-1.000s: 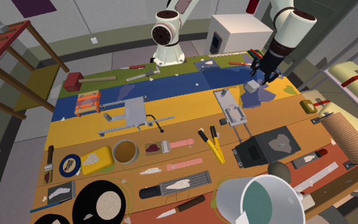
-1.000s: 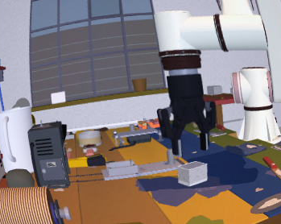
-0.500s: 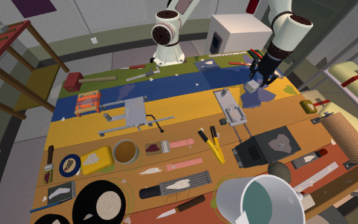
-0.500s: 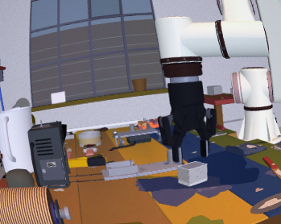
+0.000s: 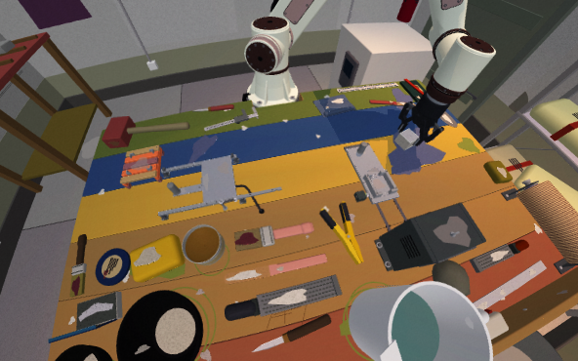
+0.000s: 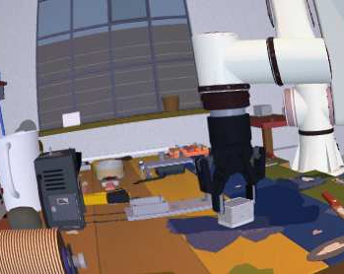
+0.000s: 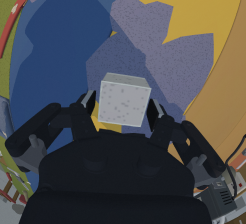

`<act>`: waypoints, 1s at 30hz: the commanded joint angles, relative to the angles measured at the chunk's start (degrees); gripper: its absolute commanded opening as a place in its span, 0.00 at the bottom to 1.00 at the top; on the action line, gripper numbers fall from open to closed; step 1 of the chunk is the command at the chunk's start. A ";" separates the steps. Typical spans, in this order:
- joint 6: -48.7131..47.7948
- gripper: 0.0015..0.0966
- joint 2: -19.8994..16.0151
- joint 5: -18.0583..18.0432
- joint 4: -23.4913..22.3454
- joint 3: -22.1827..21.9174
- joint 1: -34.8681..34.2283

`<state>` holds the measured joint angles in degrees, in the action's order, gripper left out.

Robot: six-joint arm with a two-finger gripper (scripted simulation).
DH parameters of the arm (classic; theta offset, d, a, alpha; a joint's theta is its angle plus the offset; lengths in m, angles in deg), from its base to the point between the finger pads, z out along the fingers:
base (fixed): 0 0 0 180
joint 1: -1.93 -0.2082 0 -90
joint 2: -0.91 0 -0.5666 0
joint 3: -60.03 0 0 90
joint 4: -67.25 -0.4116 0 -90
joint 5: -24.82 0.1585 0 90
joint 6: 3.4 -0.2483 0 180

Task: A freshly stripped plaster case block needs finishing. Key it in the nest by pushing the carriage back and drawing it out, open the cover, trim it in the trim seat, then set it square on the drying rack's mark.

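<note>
My gripper (image 5: 418, 134) (image 6: 231, 199) (image 7: 120, 109) stands open around the pale speckled plaster block (image 5: 405, 139) (image 6: 238, 212) (image 7: 123, 99), which rests on a purple patch at the bench's far right, a finger on either side of it. Just left of the block lies the grey carriage fixture (image 5: 372, 172) (image 6: 147, 205) on its rails. The black box with the cover (image 5: 429, 236) (image 6: 59, 189) sits nearer the bench's front. A second rail fixture with a grey plate (image 5: 217, 185) lies mid-bench. An orange rack (image 5: 140, 165) stands at the left.
A large white mug (image 5: 419, 322) (image 6: 15, 167) stands at the bench's front edge beside a ribbed roll (image 5: 556, 222). Yellow clamps (image 5: 343, 229), brushes, rasps, a knife and a mallet (image 5: 136, 130) are scattered over the bench. The arm's base (image 5: 269, 58) rises behind.
</note>
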<state>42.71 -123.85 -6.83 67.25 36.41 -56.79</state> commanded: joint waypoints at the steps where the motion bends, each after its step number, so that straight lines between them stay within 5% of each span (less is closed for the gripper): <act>1: 0.00 0.72 0.03 0.05 0.02 0.03 0.00; 30: 0.00 0.65 -0.06 0.18 0.02 0.00 0.00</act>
<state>42.71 -123.95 -6.65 67.25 36.38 -56.79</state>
